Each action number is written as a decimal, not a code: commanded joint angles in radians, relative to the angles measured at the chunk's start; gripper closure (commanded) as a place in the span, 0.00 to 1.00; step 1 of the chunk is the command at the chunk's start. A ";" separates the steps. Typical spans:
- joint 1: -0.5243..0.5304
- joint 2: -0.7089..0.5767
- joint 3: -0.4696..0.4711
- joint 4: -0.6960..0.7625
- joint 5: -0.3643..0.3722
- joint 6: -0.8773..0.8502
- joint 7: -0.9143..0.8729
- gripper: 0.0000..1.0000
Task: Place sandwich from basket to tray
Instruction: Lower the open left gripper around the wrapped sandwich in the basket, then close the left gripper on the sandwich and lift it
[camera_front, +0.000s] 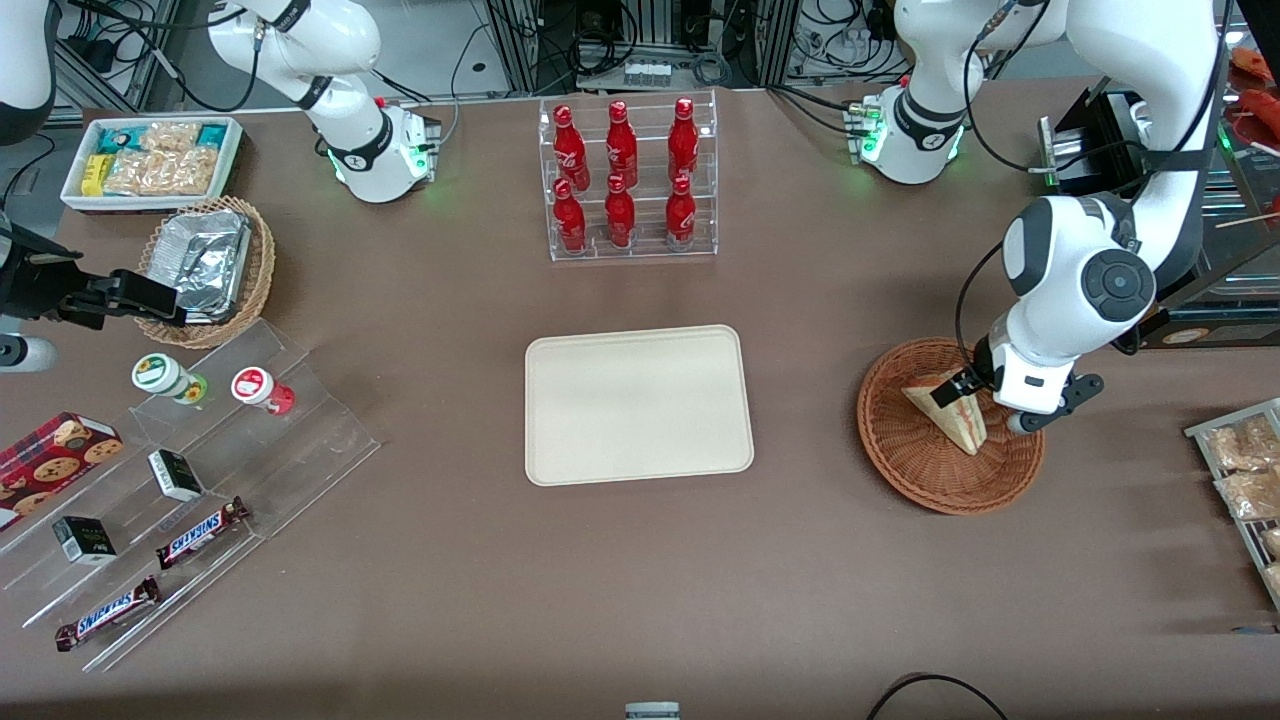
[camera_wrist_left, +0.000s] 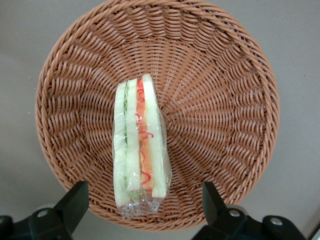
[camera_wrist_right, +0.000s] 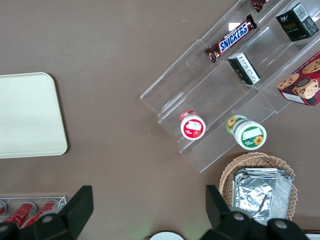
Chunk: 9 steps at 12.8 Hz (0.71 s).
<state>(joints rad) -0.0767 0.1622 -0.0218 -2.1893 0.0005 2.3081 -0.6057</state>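
Observation:
The sandwich is a plastic-wrapped wedge that lies in the reddish-brown wicker basket, toward the working arm's end of the table. My left gripper hovers over the basket, just above the sandwich. In the left wrist view the gripper is open. Its two black fingers stand wide apart on either side of the sandwich's wrapped end without touching it, above the basket. The cream-beige tray lies bare at the table's middle, and part of it shows in the right wrist view.
A clear rack of red bottles stands farther from the front camera than the tray. A rack of snack packets sits at the table edge beside the basket. A stepped acrylic stand, a tan basket with foil container and a white bin lie toward the parked arm's end.

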 joint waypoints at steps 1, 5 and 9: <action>0.000 -0.029 0.003 -0.061 -0.007 0.068 -0.019 0.00; 0.003 -0.012 0.003 -0.110 -0.010 0.148 -0.020 0.00; 0.002 0.022 0.003 -0.141 -0.023 0.226 -0.020 0.00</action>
<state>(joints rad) -0.0729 0.1737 -0.0195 -2.3111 -0.0111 2.4874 -0.6125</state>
